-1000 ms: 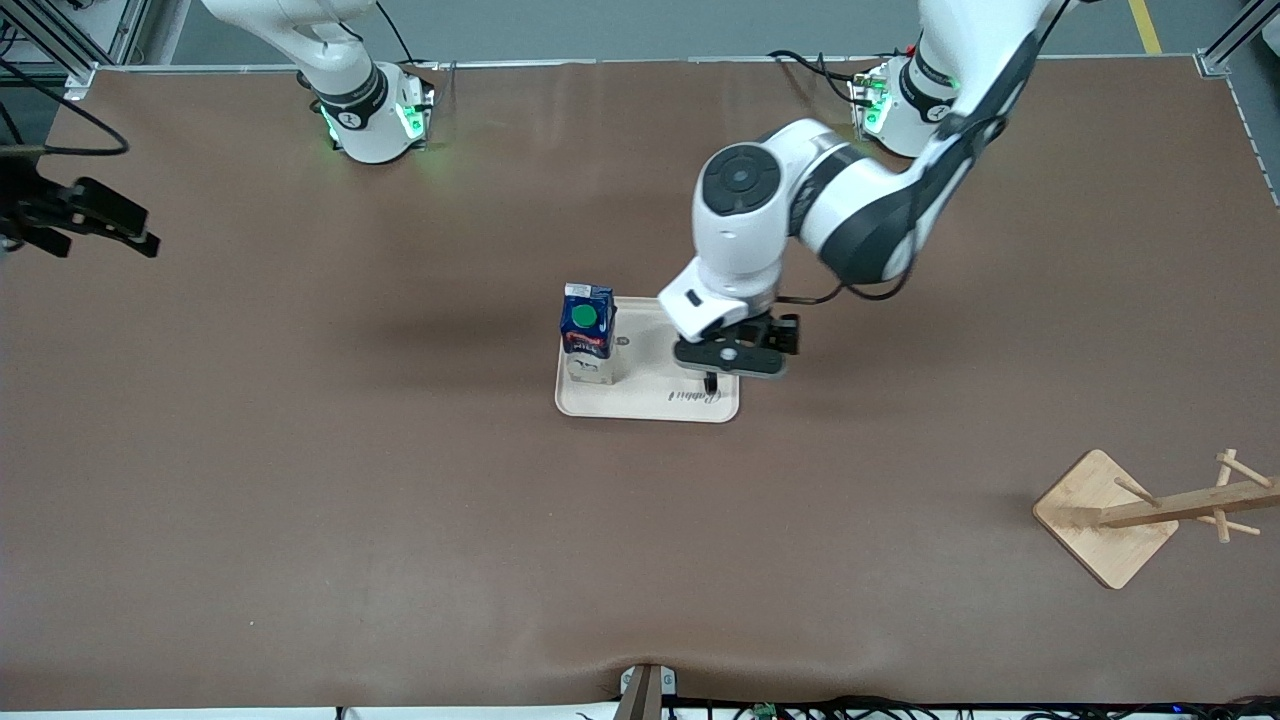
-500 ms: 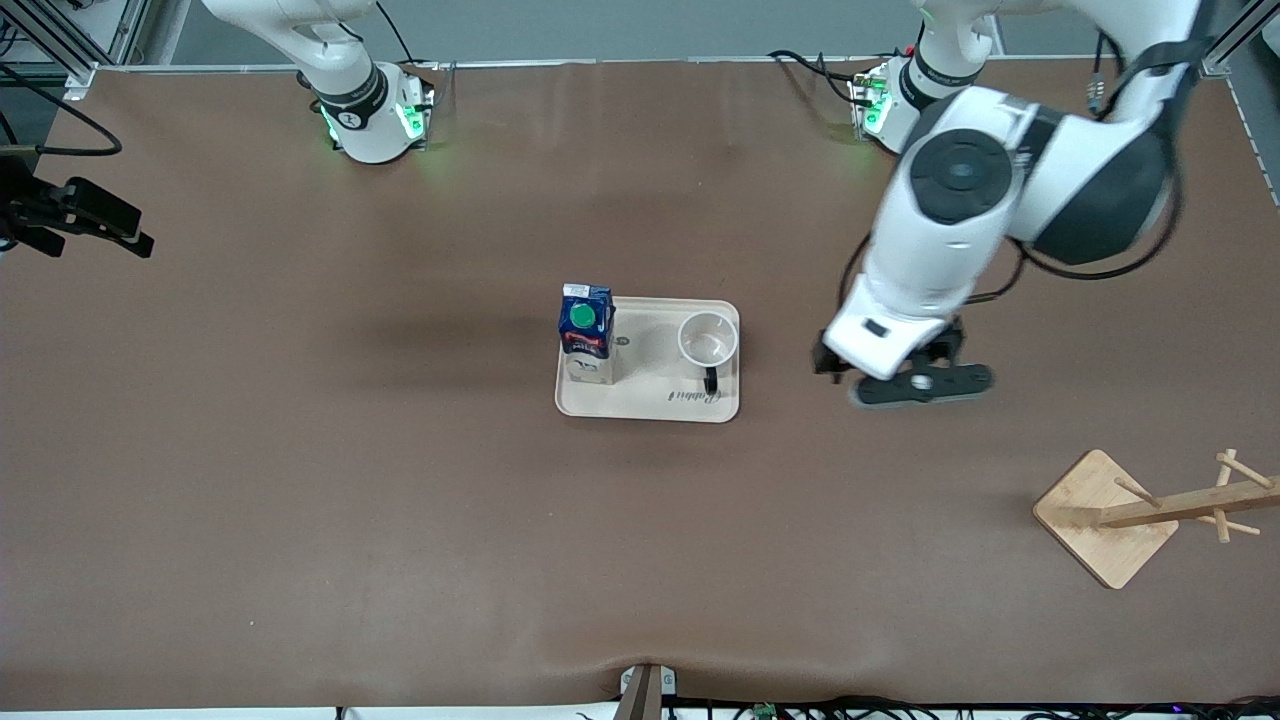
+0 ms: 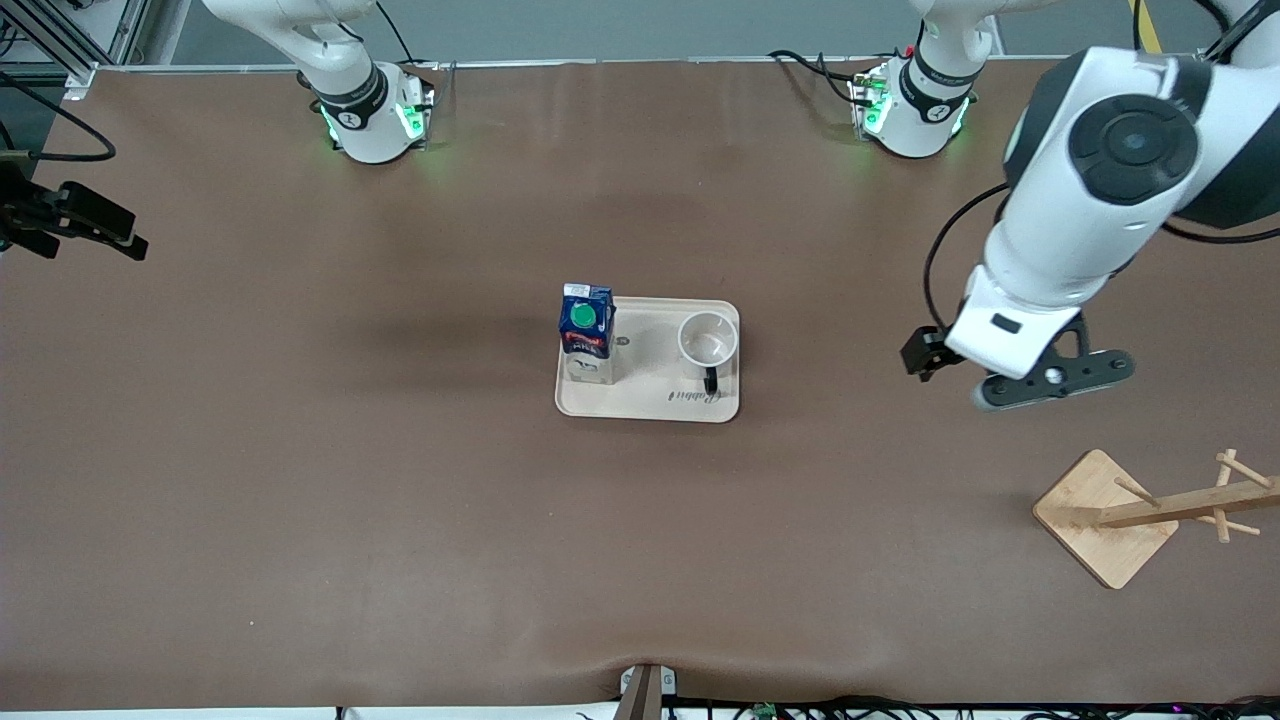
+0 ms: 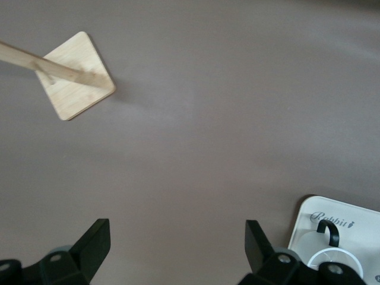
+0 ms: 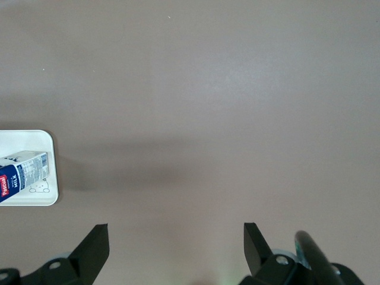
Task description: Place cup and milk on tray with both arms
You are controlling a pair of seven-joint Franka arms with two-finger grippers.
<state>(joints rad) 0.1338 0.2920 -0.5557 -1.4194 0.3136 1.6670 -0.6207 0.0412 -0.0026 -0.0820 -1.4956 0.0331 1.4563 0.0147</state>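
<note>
The flat cream rectangular tray [image 3: 648,400] runs lengthwise between the arms' ends of the brown table [image 3: 400,500]. The dark blue milk carton [image 3: 586,335] stands upright at its right-arm end, green cap up. The white mug [image 3: 708,340] sits at the other end, black handle toward the front camera; its face is hidden. My left gripper [image 4: 177,246] hangs spread over bare table, and my right gripper [image 5: 176,243] waits spread, empty.

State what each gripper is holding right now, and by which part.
Nothing is held. The left gripper and the right gripper are both open and empty over bare table; the cup and milk stand on the tray.
</note>
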